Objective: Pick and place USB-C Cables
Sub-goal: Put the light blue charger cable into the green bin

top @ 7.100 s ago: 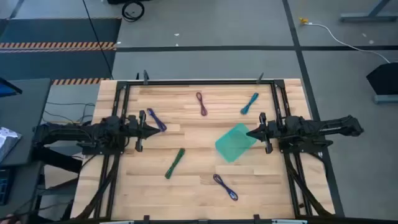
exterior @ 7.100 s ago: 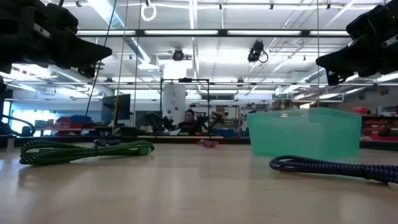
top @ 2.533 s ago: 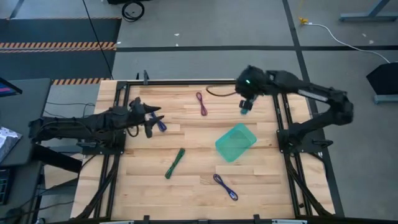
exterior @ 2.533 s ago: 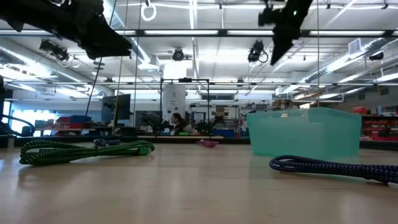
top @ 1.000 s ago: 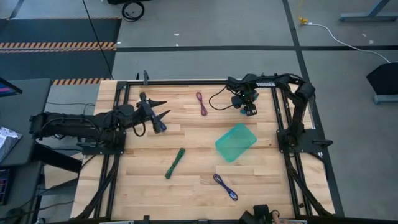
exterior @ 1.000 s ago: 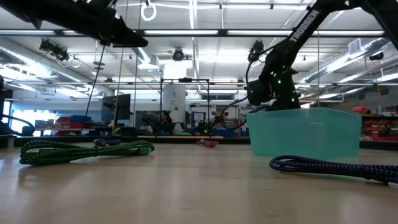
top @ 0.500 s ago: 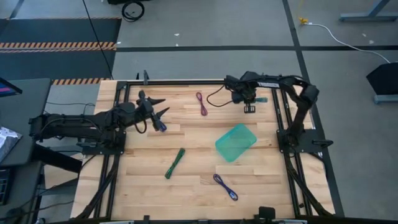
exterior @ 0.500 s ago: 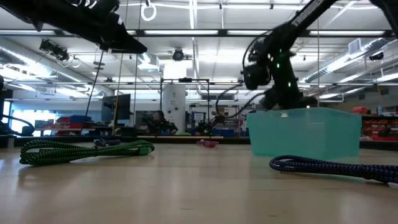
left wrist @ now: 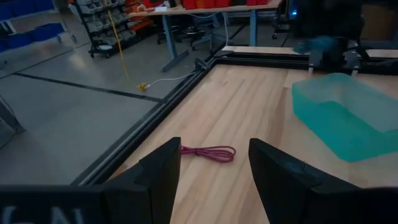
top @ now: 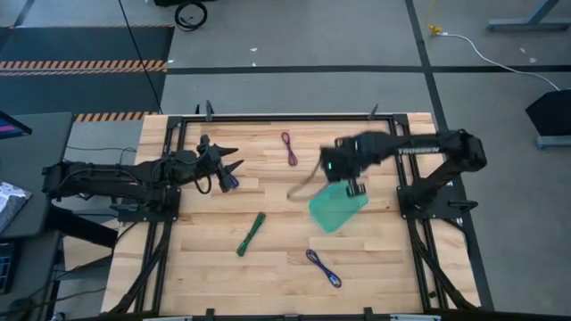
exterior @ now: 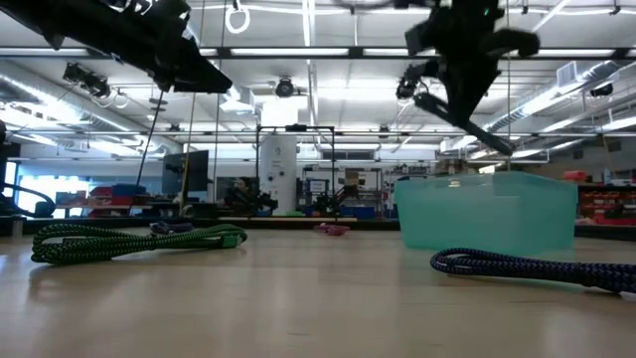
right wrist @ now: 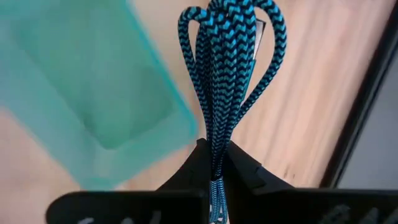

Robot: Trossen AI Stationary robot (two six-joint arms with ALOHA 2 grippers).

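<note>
Progress: the teal tray looks empty; no cable delivered yet, by my reading. The teal cable is airborne, pinched tight in the right gripper over the tray's far edge. On the table: maroon cable, dark green cable, and purple-blue cables at and. Left gripper hovers over the latter, fingers spread, empty.

floor: grey concrete | ceiling: strip lights | striped hazard tape | wood table
</note>
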